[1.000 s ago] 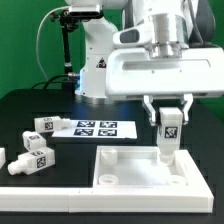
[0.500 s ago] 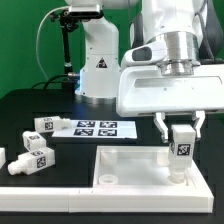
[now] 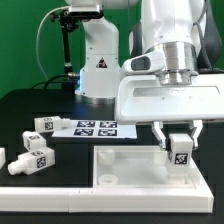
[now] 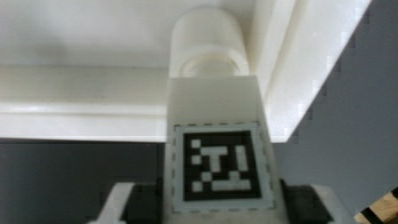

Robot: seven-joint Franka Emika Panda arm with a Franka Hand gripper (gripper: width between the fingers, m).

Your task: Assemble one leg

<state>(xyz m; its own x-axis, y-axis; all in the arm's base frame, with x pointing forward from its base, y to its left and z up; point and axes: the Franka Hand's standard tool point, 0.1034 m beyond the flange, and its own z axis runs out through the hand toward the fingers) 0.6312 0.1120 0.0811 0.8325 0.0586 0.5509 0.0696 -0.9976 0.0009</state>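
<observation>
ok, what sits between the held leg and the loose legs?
In the exterior view, the marker board and the white panel's far rim lie between the leg in the gripper and the loose legs. So do the round sockets on the panel's left side.
</observation>
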